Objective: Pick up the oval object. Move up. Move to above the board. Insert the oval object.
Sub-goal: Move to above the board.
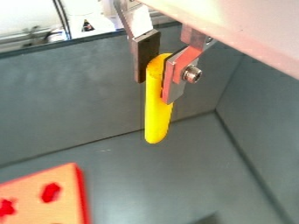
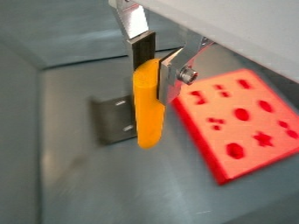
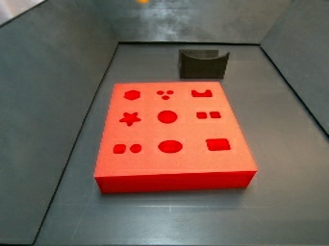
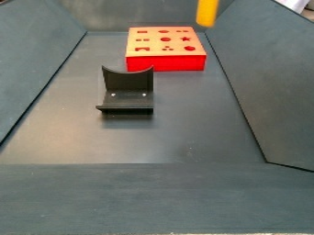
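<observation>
My gripper (image 1: 158, 70) is shut on the upper end of the oval object (image 1: 156, 114), a slim orange-yellow peg that hangs upright below the fingers, well above the floor. Both wrist views show this grip (image 2: 156, 66), with the peg (image 2: 149, 109) between the silver plates. The red board (image 3: 167, 130) with shaped cut-outs lies flat on the floor and shows in both side views (image 4: 166, 46). In a wrist view the board (image 2: 239, 114) lies beside and below the peg. Only the peg's lower end (image 4: 207, 12) shows at the top edge of a side view; the gripper itself is out of frame there.
The dark fixture (image 4: 125, 90) stands on the grey floor near the board, also in a side view (image 3: 203, 63) and under the peg in a wrist view (image 2: 114, 118). Sloping grey walls (image 4: 263, 83) enclose the floor.
</observation>
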{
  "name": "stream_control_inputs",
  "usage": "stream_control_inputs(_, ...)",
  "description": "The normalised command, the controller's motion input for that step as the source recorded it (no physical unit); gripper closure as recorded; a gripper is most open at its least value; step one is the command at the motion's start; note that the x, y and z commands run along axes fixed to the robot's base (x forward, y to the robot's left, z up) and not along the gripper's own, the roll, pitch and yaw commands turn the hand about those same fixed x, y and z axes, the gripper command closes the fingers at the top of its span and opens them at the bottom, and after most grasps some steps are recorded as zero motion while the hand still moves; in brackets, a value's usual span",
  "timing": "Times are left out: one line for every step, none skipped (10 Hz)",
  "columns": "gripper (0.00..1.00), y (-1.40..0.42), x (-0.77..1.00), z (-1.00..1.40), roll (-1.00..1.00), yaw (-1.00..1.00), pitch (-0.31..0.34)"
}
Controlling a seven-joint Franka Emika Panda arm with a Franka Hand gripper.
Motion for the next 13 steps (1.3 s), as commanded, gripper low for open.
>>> stream_control_inputs(1.0, -1.0, 0.19, 0.18, 0.1, -1.0, 0.088)
stream_control_inputs(1.0, -1.0, 0.2, 0.18, 0.08, -1.0, 0.1)
stream_control_inputs(1.0, -1.0, 0.2, 0.18, 0.07, -1.0, 0.114)
stream_control_inputs(1.0, -1.0, 0.21, 0.18, 0.06, -1.0, 0.158)
stream_control_inputs(1.0, -1.0, 0.22, 0.18, 0.04, -0.88, 0.187)
stream_control_inputs(1.0, -1.0, 0.23, 0.18, 0.02, -0.7, 0.189)
stream_control_inputs(1.0, -1.0, 0.26, 0.19, -0.01, -0.32, 0.182)
stream_control_inputs(1.0, -1.0, 0.28, 0.19, -0.02, -0.14, 0.169)
stream_control_inputs(1.0, -1.0, 0.29, 0.19, -0.02, -0.05, 0.154)
stream_control_inputs(1.0, -0.79, 0.25, 0.16, -0.01, -0.03, 0.135)
stream_control_inputs(1.0, -0.52, 0.19, 0.11, 0.0, 0.0, 0.126)
stream_control_inputs(1.0, -0.31, 0.14, 0.07, 0.01, 0.0, 0.109)
stream_control_inputs(1.0, -0.19, 0.09, 0.05, 0.01, 0.0, 0.089)
